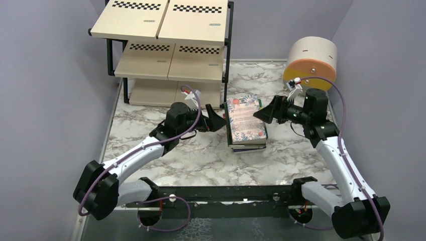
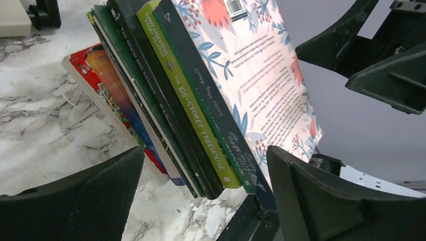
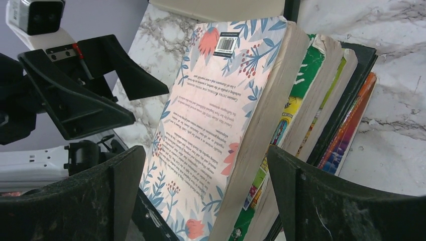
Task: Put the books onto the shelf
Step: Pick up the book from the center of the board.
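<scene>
Books (image 1: 245, 123) approx 6, shelf (image 1: 166, 30) x1

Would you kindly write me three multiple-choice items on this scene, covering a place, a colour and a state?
1. Where do the books lie?
A. on the shelf
B. on the drum
C. stacked on the table

2. The top book has a cover that is:
A. pink floral
B. plain black
C. solid red

3. The left gripper and right gripper are:
A. both shut
B. both open
C. one open, one shut

Answers:
1 C, the stack sits on marble between the grippers.
2 A, flowers and leaves on pink.
3 B, both show spread jaws, holding nothing.
</scene>
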Motion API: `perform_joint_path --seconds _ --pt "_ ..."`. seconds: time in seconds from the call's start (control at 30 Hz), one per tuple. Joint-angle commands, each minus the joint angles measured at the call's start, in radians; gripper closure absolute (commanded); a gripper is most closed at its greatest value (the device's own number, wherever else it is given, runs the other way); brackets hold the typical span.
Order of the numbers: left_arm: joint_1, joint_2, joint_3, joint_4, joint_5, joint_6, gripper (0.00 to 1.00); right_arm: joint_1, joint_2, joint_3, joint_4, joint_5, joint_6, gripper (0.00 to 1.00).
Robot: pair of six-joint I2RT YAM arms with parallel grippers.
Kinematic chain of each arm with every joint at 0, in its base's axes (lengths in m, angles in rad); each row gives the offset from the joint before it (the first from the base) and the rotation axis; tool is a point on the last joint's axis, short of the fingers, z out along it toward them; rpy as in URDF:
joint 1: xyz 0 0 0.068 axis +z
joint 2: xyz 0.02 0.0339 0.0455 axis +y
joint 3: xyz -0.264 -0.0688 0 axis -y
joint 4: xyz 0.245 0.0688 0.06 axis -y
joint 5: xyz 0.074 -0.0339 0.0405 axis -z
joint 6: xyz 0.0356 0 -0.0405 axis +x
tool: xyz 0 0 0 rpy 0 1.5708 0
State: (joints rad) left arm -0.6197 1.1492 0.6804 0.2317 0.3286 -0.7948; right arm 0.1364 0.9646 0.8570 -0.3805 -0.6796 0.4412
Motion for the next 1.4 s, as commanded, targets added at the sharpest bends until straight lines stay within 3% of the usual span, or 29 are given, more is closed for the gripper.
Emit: perform_joint_path --seconds 0.0,0.3,0.7,1.37 --pt "-0.02 0.038 0.042 0.06 0.007 -0.007 0.13 0.005 0.033 0.008 0.061 -0.051 0.013 0.11" --pt "-0.058 0.038 0.008 0.112 0.029 -0.093 0.13 0.047 0.066 0.012 0.075 -0.043 0.025 0.12" --pt "-0.2 -0.017 -0.075 0.135 0.005 -0.198 0.13 0.057 0.004 0.008 -0.038 0.003 0.003 0.12" --pt "-0.251 0.013 -0.069 0.16 -0.079 -0.183 0.13 0.058 -0.146 -0.104 -0.147 -0.018 0.027 0.12"
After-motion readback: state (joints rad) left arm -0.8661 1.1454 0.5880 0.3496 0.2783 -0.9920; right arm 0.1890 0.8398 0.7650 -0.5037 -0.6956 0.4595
